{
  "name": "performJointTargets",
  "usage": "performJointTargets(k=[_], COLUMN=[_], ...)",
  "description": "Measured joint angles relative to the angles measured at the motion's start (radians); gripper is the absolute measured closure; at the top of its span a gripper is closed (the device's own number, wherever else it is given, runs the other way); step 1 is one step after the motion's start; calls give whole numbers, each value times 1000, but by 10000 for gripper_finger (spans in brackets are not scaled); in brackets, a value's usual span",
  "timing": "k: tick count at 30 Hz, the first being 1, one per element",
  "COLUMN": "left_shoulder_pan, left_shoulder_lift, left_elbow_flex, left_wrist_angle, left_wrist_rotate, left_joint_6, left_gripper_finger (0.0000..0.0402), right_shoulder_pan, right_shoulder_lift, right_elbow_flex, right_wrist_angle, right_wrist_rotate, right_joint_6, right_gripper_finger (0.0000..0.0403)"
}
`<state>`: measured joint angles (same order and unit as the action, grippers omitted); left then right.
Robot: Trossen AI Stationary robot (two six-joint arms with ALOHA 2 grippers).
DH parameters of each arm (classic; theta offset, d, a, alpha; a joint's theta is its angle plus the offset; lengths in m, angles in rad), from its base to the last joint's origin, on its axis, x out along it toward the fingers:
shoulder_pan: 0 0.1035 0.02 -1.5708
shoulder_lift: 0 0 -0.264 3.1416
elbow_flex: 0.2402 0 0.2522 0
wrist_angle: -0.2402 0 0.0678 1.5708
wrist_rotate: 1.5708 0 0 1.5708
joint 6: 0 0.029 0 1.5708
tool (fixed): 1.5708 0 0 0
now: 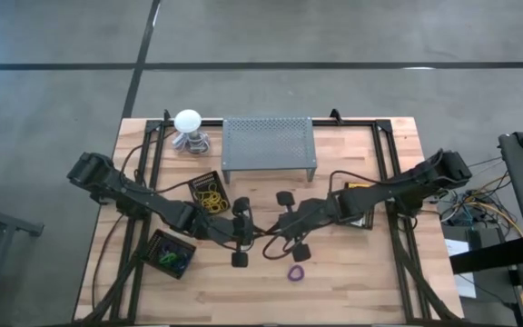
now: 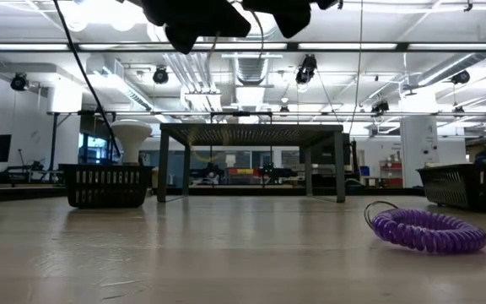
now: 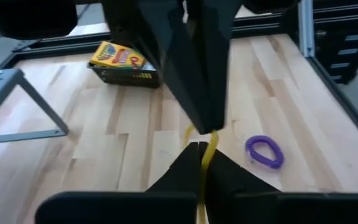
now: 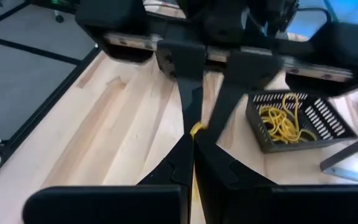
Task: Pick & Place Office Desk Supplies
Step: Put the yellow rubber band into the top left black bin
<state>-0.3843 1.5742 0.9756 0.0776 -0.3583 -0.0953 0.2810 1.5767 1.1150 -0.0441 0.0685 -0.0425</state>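
The left pincer (image 3: 199, 149) is closed on a yellowish rubber band (image 3: 209, 148). The right pincer (image 4: 191, 140) is closed on the same band from the opposite side. The two meet tip to tip above the desk (image 1: 352, 282), in front of the grey perforated stand (image 1: 269, 145) and well clear of its legs. The band hangs as a thin strand between the two sets of fingers, off the wood. With both holding one band, this reads as a hand-over from one arm to the other. A band this thin is easier to pass in the air than to set down and pinch off flat wood again. Which arm is giving and which is taking cannot be told from this moment.

Three black mesh baskets sit in front of the stand:

- **Rubber-band basket (image 1: 209, 193):** just off the stand's left front corner. It holds a tangle of yellowish bands and is the likely home for the one in the air.
- **Loop basket (image 1: 171, 254):** farther out from the stand on the same side. Green and blue pieces show inside it.
- **Crayon basket (image 3: 126, 74):** off the stand's right front corner, largely covered from above by the right arm. A yellow-and-green crayon box (image 3: 118, 56) lies in it, and how many more are there is hidden.

One purple coiled loop (image 1: 296, 272) lies loose on the desk, farther from the stand than the pincers and in no basket. It looks like the sorting left to do. A white ball-topped object (image 1: 187, 123) stands just beside the stand's left rear corner.
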Motion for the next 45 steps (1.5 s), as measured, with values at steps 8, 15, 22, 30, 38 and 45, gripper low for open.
performJointTargets(k=[8,15,22,30,38,45], left_shoulder_pan=[3,13,49,76,93,126], left_shoulder_lift=[0,-1,-24,-216,-393,-423], left_elbow_flex=[0,0,0,0,-61,-210], left_wrist_angle=[2,-1,-172,-505,-675,-683], left_wrist_rotate=[27,24,-98,-254,-422,-424], left_joint_6=[-10,-9,-80,-281,-427,-577], left_gripper_finger=[399,400,401,401,401,400], right_shoulder_pan=[-3,-8,-22,-24,-24,-24], right_shoulder_lift=[-3,-3,-39,-146,-186,-166], right_elbow_flex=[-8,16,87,53,-124,-232], right_wrist_angle=[-5,-60,-268,-369,-216,-140], right_wrist_rotate=[3,10,13,11,9,9], right_joint_6=[83,88,85,92,156,204], right_gripper_finger=[384,318,256,248,259,266])
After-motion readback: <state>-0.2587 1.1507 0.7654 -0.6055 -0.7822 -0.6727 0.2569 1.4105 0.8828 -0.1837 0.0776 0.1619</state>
